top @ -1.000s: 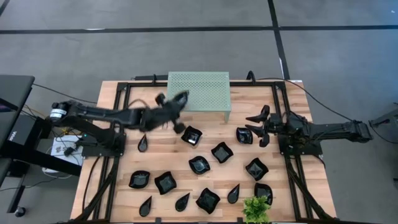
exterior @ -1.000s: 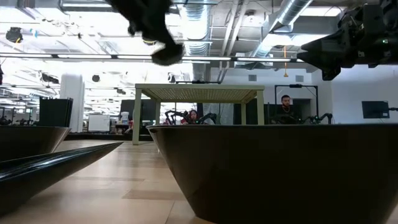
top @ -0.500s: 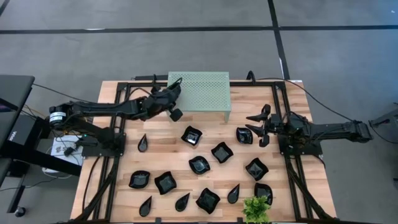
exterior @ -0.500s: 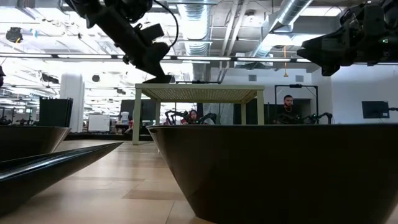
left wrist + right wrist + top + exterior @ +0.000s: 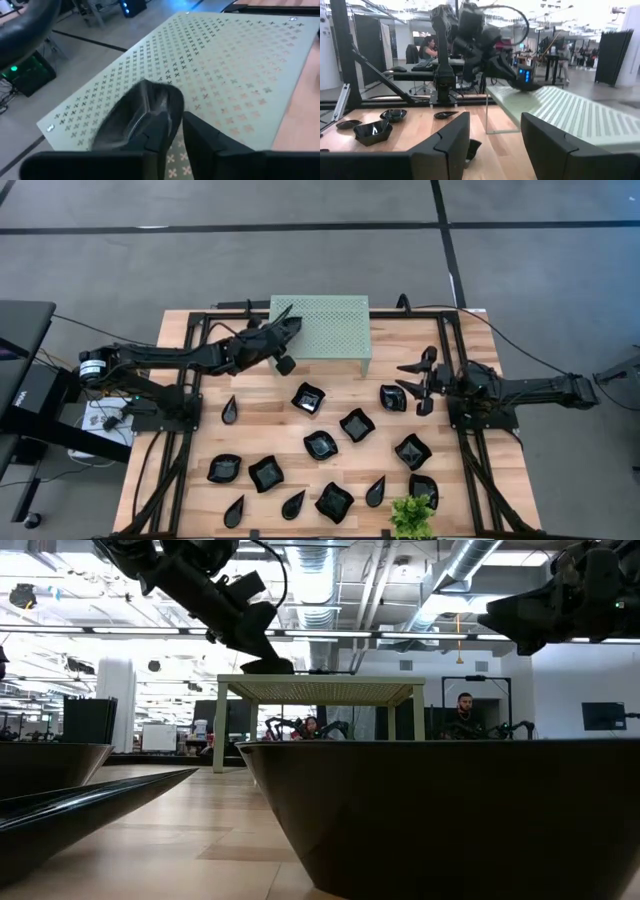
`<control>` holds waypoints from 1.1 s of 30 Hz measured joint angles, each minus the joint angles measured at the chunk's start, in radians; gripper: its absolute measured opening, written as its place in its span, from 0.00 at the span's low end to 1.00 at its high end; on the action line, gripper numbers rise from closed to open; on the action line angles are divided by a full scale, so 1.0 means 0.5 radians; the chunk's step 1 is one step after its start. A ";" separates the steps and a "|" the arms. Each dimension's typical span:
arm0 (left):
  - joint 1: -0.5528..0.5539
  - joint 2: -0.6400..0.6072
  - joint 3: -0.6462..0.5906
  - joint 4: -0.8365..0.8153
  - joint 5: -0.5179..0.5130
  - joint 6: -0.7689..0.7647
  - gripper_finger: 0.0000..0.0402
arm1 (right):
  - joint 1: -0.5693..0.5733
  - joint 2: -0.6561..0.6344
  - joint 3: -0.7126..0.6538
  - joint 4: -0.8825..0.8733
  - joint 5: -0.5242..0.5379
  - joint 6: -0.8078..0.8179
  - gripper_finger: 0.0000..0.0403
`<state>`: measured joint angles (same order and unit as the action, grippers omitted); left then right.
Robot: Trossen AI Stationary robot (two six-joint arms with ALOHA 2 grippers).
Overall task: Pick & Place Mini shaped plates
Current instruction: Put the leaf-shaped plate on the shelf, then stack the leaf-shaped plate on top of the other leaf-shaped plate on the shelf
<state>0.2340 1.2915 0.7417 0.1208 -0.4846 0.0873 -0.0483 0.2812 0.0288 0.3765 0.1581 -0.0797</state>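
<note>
Item, left: left hand. Moved within the last second from above the open bench to the left side of the pale green perforated stand. Carried one mini shaped plate there, a small glossy black dish. Found with fingers newly parted and bare stand surface showing through the gap. Cannot tell whether one finger still touched the dish's rim.

Item, centre-left: the delivered plate. Lay on the stand's top at that side, level with the surface in the low view. Judged as just released, so this placement was all but complete. Called next for a clean lift away without dragging the dish off the edge.

Item, centre: remaining mini shaped plates. Numbered about thirteen on the bench in front of the stand, in wavy square and teardrop forms, spread apart. Unmoved over the same second. Judged as most of the task still to do.

Item, right: right hand. Hovered at the bench's right side, just beside one wavy plate. Fingers part open, nothing between them. Position unchanged.

Item, lower right: small green plant at the bench's near edge. Not part of the job.
</note>
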 joint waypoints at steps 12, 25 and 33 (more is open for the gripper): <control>-0.165 0.000 -0.012 0.338 0.283 -0.089 0.25 | 0.000 -0.001 0.000 0.177 0.000 -0.071 0.44; -0.973 0.205 -0.008 0.527 0.407 -0.141 0.24 | 0.086 0.274 0.187 0.128 -0.260 0.134 0.43; -1.107 0.484 -0.008 0.529 0.341 -0.481 0.25 | 0.302 1.026 0.464 0.052 -0.127 0.078 0.43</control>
<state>-0.3194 1.5336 0.7376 0.3854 -0.3141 -0.1530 0.1025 0.7941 0.2607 0.4024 0.0944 -0.0405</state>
